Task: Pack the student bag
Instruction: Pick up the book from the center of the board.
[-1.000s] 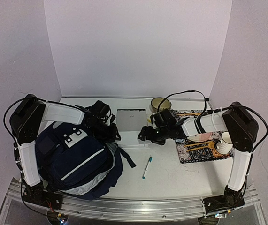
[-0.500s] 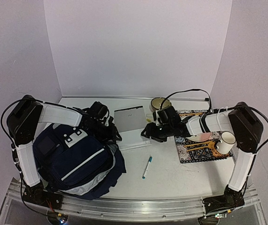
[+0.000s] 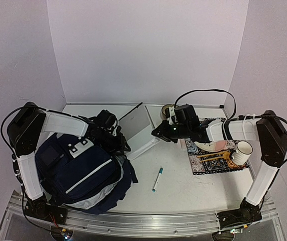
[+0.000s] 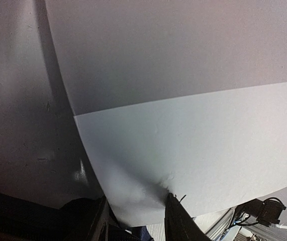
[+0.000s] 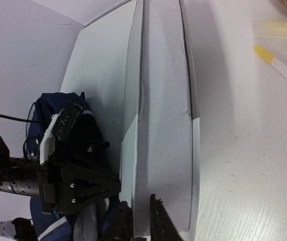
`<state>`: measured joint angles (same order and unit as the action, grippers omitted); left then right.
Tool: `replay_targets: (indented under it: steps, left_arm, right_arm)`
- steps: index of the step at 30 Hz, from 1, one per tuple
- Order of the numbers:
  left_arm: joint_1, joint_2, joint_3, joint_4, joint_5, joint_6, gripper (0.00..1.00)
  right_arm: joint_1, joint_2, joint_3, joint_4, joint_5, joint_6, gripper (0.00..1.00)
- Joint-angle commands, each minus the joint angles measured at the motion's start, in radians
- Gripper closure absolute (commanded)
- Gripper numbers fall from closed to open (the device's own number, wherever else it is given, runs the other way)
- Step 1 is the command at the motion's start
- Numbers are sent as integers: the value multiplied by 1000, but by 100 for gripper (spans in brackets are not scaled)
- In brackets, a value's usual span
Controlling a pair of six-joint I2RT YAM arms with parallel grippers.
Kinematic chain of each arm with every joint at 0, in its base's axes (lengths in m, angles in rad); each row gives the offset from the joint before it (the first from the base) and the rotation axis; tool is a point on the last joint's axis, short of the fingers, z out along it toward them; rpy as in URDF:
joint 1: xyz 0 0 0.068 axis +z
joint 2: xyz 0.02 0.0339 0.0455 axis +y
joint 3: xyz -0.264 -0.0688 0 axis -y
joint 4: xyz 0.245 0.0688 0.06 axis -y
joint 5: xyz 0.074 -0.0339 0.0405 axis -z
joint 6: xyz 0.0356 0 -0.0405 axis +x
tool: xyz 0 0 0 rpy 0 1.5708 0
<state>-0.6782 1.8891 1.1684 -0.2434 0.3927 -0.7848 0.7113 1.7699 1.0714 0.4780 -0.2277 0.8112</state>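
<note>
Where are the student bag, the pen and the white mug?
student bag (image 3: 85, 173): top external view, navy front panel.
pen (image 3: 157, 179): top external view, mid-barrel.
white mug (image 3: 241, 153): top external view, side wall.

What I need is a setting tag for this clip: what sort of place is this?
Probably a robot test cell, not a classroom: bare white walls box in a table, two arms are bolted to a metal rail at its near edge, and the student bag, white folder and pen look staged.
</note>
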Motion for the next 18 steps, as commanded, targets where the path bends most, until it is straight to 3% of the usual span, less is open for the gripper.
replay_targets:
  steps: [1,3,10,18]
  left_arm:
    - [-34,-99,-1,75,-3,3,58]
    - [-42,-123,-1,75,-43,22,55]
    - [-120,-206,17,75,-257,163,45]
    - [-260,-259,3,98,-581,503,35]
  right_arm:
    - [17,-36,15,23,-76,6,96]
    - [16,-46,12,19,-64,8,100]
    - [8,-80,43,-27,-44,23,100]
    - [0,-102,116,-134,-30,70,100]
